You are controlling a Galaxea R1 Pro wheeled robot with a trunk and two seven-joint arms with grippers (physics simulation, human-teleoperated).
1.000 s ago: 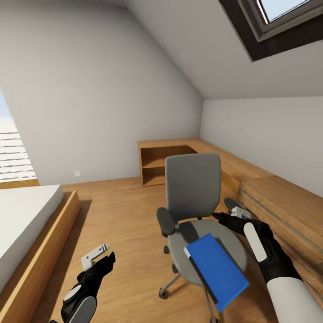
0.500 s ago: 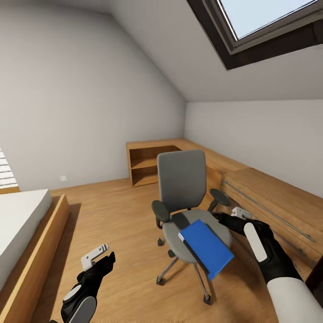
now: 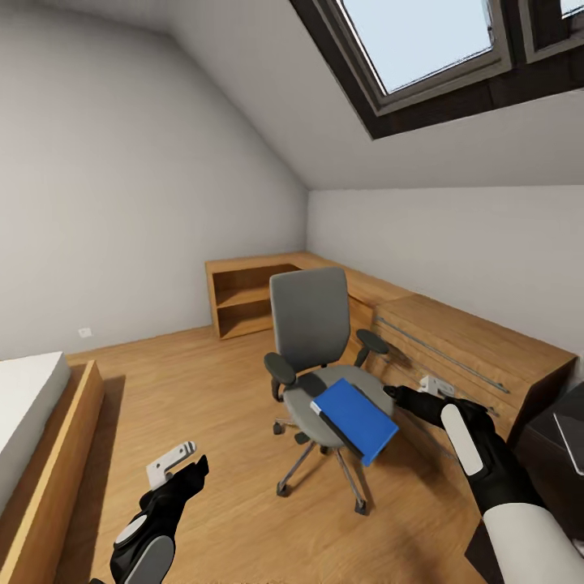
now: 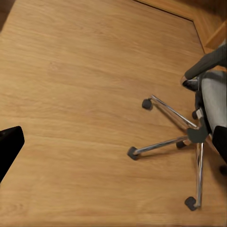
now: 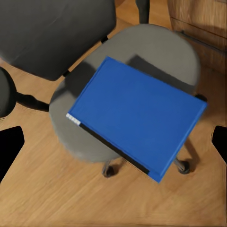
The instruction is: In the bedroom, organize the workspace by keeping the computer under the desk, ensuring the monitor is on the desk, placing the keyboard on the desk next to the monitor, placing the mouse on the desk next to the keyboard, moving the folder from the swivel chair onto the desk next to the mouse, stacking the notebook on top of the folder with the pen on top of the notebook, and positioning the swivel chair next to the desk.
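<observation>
Swivel chair [image 3: 318, 365] sits smaller and further left in the head view than 1 s ago, and more skylight [image 3: 422, 40] plus a dark corner at lower right now show; the whole pic shifted, so that's the camera moving, not the chair. The folder [image 3: 354, 419], blue w/ a black spine, lies flat on the chair seat as before, one corner hanging over the seat's front edge. Both arms sit at the same spots in the pic as earlier.

Left gripper [image 3: 180, 464]: low over bare floor, left of the chair, nothing in it; fingers look apart but can't tell for sure. In the left wrist view the chrome star base [image 4: 182, 142] and castors stand on the wood floor [image 4: 80, 94].

Right gripper [image 3: 414, 391]: just beside the folder's right edge, not touching. In the right wrist view its two dark fingertips [image 5: 10, 144] stand wide apart at either side, w/ folder [image 5: 137, 116] between them below, nothing clamped.

Room: sloped white ceiling, grey walls, plank floor. Bed [image 3: 28, 405] w/ wood frame at left. Low light-wood cabinet [image 3: 454, 349] w/ long handles runs along the right wall behind the chair; open shelf unit [image 3: 243, 300] at the far corner, shelves bare as far as visible.
</observation>
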